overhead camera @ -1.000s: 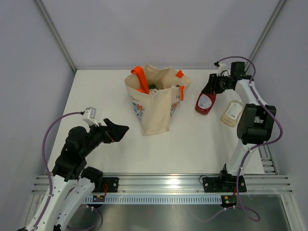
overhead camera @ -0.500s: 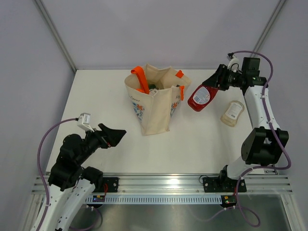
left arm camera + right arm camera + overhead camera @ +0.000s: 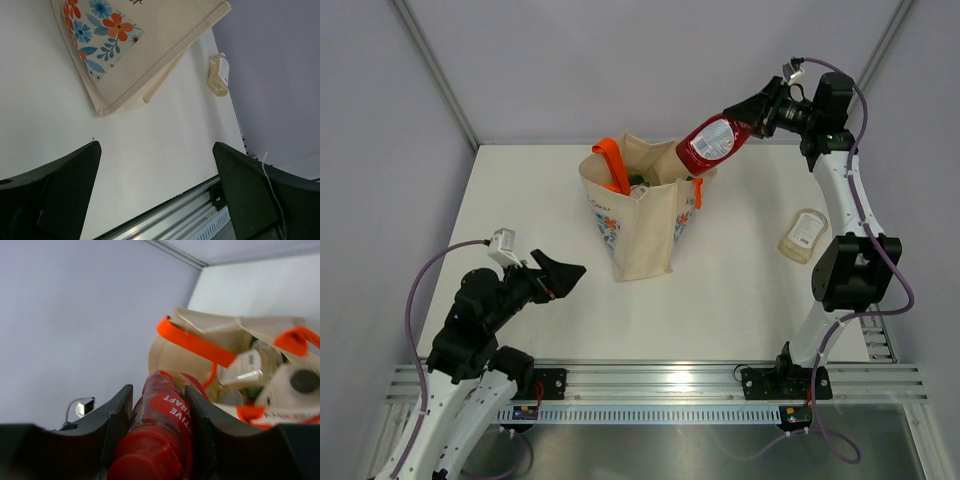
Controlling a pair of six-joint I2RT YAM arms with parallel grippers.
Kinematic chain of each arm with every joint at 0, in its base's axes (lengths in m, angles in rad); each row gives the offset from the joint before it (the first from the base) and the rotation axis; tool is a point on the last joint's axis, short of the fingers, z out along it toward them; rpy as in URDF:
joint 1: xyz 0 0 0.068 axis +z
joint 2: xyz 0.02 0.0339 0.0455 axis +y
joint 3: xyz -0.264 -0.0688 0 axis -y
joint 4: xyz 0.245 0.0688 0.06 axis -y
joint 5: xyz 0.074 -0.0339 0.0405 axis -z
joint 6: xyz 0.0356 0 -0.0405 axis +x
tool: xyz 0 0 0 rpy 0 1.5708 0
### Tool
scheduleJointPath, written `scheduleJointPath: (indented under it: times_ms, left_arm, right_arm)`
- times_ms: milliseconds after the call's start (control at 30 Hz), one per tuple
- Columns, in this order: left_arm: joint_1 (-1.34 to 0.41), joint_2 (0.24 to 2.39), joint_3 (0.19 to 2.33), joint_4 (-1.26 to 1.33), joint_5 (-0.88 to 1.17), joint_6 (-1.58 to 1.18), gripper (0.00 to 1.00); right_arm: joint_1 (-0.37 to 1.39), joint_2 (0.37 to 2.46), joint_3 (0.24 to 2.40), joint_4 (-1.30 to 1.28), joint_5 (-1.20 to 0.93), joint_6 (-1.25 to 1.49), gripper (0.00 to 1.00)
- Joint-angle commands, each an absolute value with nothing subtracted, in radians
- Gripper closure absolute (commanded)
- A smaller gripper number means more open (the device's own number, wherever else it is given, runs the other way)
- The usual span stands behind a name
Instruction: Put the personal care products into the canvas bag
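Observation:
The canvas bag (image 3: 642, 212) stands upright mid-table with orange handles and a floral print, also seen in the left wrist view (image 3: 145, 45) and from above in the right wrist view (image 3: 200, 365). My right gripper (image 3: 745, 112) is shut on the red bottle (image 3: 712, 143), holding it in the air above the bag's right rim; its jaws clamp the bottle's neck (image 3: 162, 420). Bottles lie inside the bag (image 3: 250, 367). A pale beige bottle (image 3: 802, 235) lies on the table to the right, also in the left wrist view (image 3: 219, 74). My left gripper (image 3: 565, 275) is open and empty, near the table's left front.
Grey walls enclose the white table (image 3: 520, 200). A metal rail (image 3: 660, 380) runs along the near edge. The right arm's upright link (image 3: 850, 265) stands next to the beige bottle.
My right gripper lifted the red bottle from the table's right side up and leftward to above the bag's right rim. The left arm shifted only slightly.

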State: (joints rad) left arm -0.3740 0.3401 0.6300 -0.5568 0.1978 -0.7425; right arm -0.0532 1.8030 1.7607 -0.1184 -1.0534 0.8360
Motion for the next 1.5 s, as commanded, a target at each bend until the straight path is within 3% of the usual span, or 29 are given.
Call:
scheduleJointPath:
  times_ms: [0,300,433,533,567,633,667,700,833,1067,1300,1467]
  left_arm:
    - [-0.373,0.368,0.611,-0.462,0.184,-0.758,0.01]
    - [-0.374,0.429,0.637,-0.451,0.204,-0.755,0.01]
    - [-0.373,0.416,0.644,-0.476,0.233,-0.742,0.01]
    - [-0.374,0.376,0.618,-0.466,0.245,-0.753,0.01]
    - [-0.374,0.365,0.612,-0.465,0.245,-0.756,0.01]
    - [-0.374,0.338,0.601,-0.465,0.252,-0.753,0.01]
    - [-0.374,0.334,0.601,-0.466,0.255,-0.750,0.01]
    - [-0.374,0.330,0.604,-0.474,0.259,-0.747,0.01]
    - [-0.374,0.325,0.632,-0.514,0.279,-0.724,0.01]
    - [-0.374,0.252,0.658,-0.598,0.273,-0.687,0.01]
    - [-0.373,0.172,0.572,-0.562,0.282,-0.727,0.01]
    - [-0.373,0.167,0.517,-0.512,0.316,-0.758,0.01]
  right_arm:
    - [0.000,1.825,1.959,0.149,-1.126,1.062,1.00]
    - [0.251,2.109,2.227,-0.059,-1.069,0.726,1.00]
    - [0.310,2.131,2.281,-0.380,-1.045,0.300,0.97]
    - [0.331,2.091,2.281,-0.618,-0.999,0.050,0.67]
    - [0.337,2.076,2.273,-0.700,-0.955,0.004,0.44]
    - [0.360,2.024,2.241,-0.768,-0.913,-0.139,0.26]
    - [0.368,2.010,2.232,-0.829,-0.875,-0.175,0.06]
    - [0.376,1.979,2.212,-0.853,-0.853,-0.198,0.01]
    - [0.382,1.858,2.093,-0.804,-0.749,-0.215,0.01]
    - [0.336,1.623,1.860,-0.642,-0.260,-0.098,0.01]
    - [-0.110,1.349,1.436,-0.640,-0.189,0.104,0.01]
    - [-0.250,1.360,1.272,-0.695,-0.028,0.089,0.00]
